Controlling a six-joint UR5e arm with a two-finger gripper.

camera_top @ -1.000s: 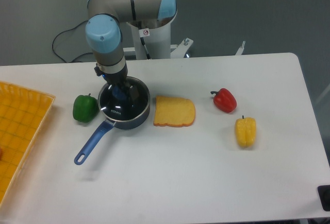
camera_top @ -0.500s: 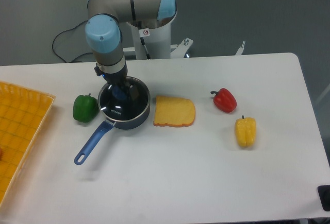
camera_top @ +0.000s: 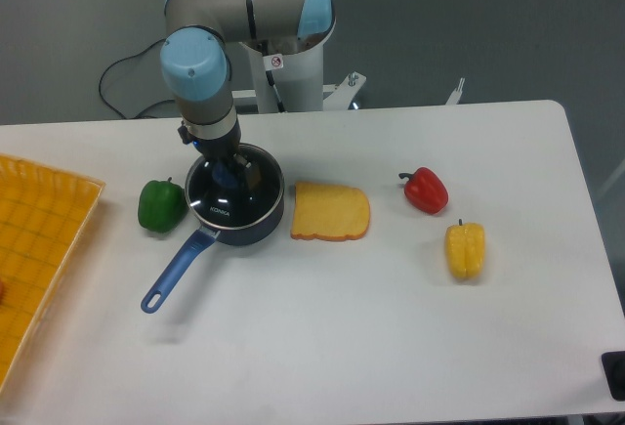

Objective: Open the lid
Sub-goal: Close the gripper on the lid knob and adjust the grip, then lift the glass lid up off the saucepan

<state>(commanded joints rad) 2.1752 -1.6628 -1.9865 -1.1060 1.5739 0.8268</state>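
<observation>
Table (camera_top: 371,337): white, rounded corners, set against a grey wall, the arm's white base behind its far edge. Pan (camera_top: 234,200), dark blue, sits left of centre, its handle pointing toward the near-left. Lid (camera_top: 223,202) lies on the pan, rim seated all round. Gripper (camera_top: 227,173) stands straight down over the lid's centre, at the blue knob; whether it is clenched on the knob cannot be told. Green pepper (camera_top: 161,204) sits just beside the pan on the left, toast (camera_top: 331,212) just beside it on the right. Red pepper (camera_top: 425,190) and yellow pepper (camera_top: 465,249) lie well apart to the right. Yellow tray (camera_top: 34,249) overlaps the left edge. Near half of the surface is bare.
</observation>
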